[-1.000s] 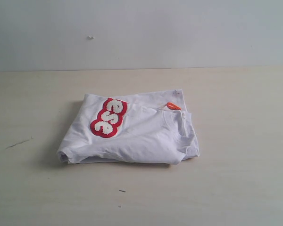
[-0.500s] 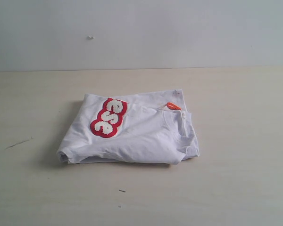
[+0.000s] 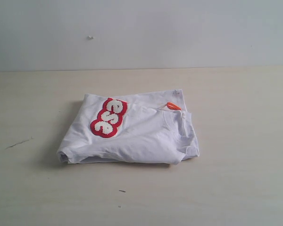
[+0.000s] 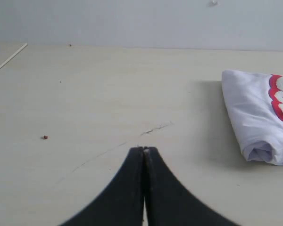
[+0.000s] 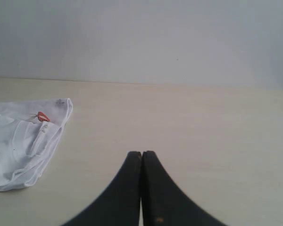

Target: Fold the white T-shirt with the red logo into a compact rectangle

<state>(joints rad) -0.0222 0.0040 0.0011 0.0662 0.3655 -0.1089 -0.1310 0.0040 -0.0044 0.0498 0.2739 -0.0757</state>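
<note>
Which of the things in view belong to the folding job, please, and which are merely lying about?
Job: white T-shirt, folded; its red logo; left gripper and right gripper, both shut.
Lying about: small red crumb; dark fleck.

Your exterior camera looks down across the table [image 3: 236, 188] toward the wall [image 3: 179, 33]. Both wrist cameras sit low over it, each sharing 1 shirt [image 3: 132, 136] edge.
</note>
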